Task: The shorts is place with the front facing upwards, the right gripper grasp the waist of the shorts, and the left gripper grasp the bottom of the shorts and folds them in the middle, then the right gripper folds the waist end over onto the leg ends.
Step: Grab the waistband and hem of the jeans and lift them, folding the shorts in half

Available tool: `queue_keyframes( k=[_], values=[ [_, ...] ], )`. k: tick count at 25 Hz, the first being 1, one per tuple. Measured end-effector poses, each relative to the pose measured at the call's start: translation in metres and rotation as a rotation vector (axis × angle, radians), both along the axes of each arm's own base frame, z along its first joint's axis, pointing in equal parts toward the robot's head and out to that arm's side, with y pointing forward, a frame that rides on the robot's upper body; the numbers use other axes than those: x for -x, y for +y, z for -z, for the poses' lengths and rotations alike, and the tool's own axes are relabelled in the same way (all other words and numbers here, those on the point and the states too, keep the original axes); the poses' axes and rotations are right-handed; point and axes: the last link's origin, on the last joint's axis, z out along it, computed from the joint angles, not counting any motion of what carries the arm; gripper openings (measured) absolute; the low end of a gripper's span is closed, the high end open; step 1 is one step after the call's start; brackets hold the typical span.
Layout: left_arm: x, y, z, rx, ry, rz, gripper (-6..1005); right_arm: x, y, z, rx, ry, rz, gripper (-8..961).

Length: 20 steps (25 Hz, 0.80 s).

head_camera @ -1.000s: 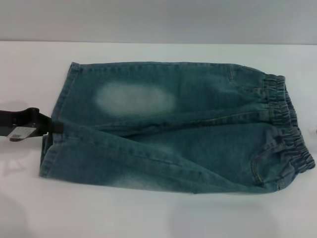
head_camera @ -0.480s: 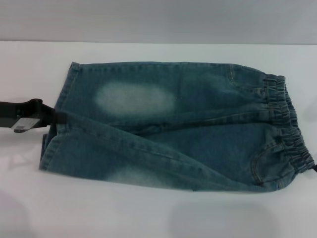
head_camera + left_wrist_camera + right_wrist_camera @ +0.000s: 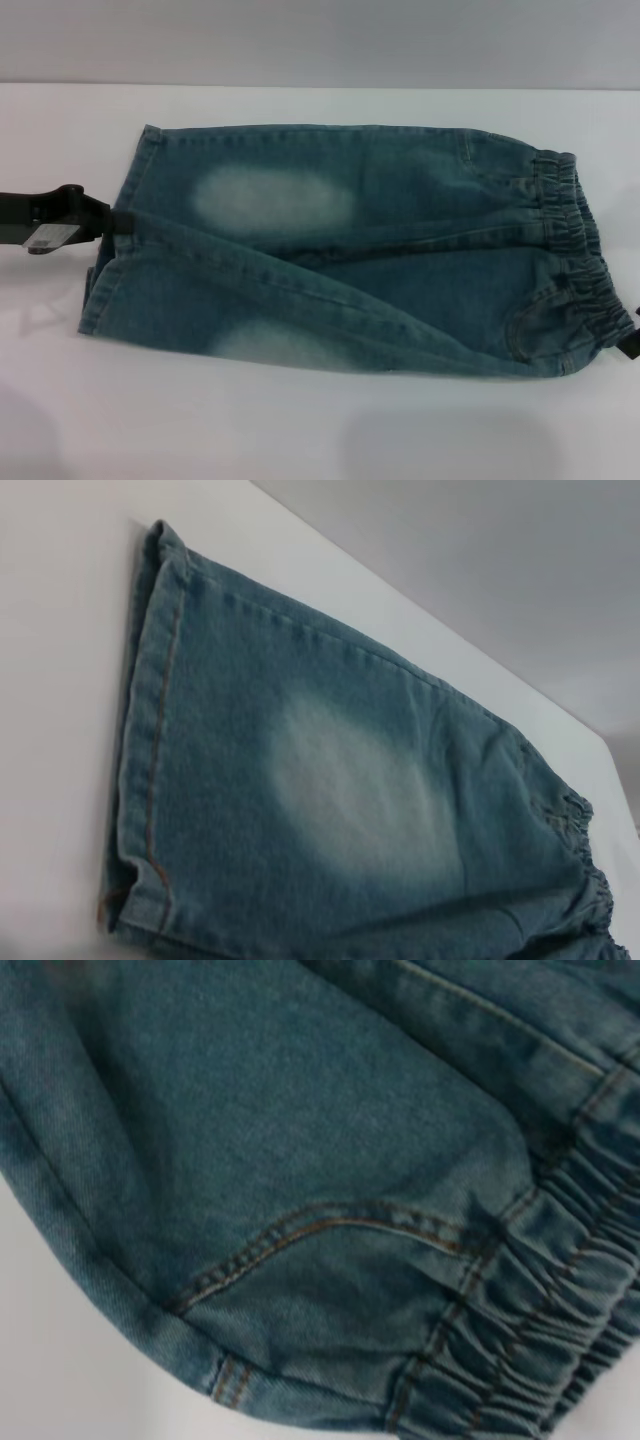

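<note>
The blue-green denim shorts (image 3: 380, 260) lie flat on the white table (image 3: 300, 430). The ruffled waist of the shorts (image 3: 570, 240) is at the right and the bottom of the shorts (image 3: 105, 290) at the left. My left gripper (image 3: 120, 222) sits at the hemmed leg ends, shut on the cuff of the near leg, whose cloth pulls toward it. The left wrist view shows the far leg's cuff (image 3: 150, 730) and a pale patch (image 3: 360, 790). Only a black tip of my right gripper (image 3: 630, 345) shows beside the waist's near corner. The right wrist view shows the elastic band (image 3: 540, 1310) and a curved pocket seam (image 3: 330, 1225).
A grey wall (image 3: 320, 40) rises behind the table's far edge. Bare white tabletop runs along the front of the shorts and to their left.
My left gripper has moved away from me along the leg ends, dragging the near leg's cuff with it. A second pale patch now shows. The right gripper's tip has come into view.
</note>
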Motion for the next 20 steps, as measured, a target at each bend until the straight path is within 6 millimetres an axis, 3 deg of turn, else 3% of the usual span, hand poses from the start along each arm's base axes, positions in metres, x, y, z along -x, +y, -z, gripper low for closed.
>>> queue_keyframes(
  k=[15,20],
  values=[
    [0.0,0.001,0.001,-0.008,0.001,0.008,14,0.011,0.002,0.018,-0.016,0.062,-0.021,654],
    [0.001,0.0,0.003,-0.007,0.001,0.009,15,0.017,0.004,0.02,-0.033,0.114,-0.027,605]
  ],
)
